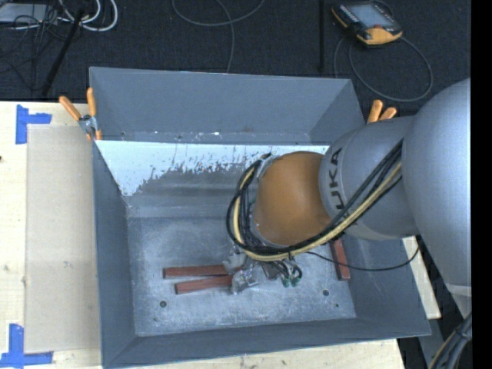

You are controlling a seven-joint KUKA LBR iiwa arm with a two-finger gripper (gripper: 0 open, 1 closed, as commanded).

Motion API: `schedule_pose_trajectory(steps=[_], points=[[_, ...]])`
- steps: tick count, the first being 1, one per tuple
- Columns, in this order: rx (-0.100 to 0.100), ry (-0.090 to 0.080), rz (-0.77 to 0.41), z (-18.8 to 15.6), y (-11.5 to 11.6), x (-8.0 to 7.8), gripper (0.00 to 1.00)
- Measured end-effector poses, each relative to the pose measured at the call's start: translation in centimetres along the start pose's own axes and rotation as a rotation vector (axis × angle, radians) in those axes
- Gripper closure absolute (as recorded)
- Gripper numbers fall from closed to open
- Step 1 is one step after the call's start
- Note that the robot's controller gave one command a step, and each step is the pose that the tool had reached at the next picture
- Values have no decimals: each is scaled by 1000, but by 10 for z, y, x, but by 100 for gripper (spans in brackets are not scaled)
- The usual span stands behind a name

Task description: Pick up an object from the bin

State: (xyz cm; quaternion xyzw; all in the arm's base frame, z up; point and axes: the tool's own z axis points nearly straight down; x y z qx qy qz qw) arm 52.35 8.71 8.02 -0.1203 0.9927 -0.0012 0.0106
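Two flat reddish-brown bars lie side by side on the bin floor, the upper bar (194, 271) and the lower bar (201, 285), both running left to right. My gripper (240, 277) is down at their right ends, its metal tips touching or just over the end of the lower bar. A third reddish-brown bar (340, 260) lies at the right of the floor, partly hidden under the arm. A small green piece (290, 280) shows just right of the gripper.
The arm with its orange cover and cables hangs over the middle and right of the bin. The bin's sloped walls rise close behind and to the left.
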Motion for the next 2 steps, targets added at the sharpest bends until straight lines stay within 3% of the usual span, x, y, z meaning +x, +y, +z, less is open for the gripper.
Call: schedule_pose_trajectory(steps=[1, 2], points=[[0, 0, 1, 0, 0, 0, 100], [-5, 24, 40, -188, 19, -10, 100]])
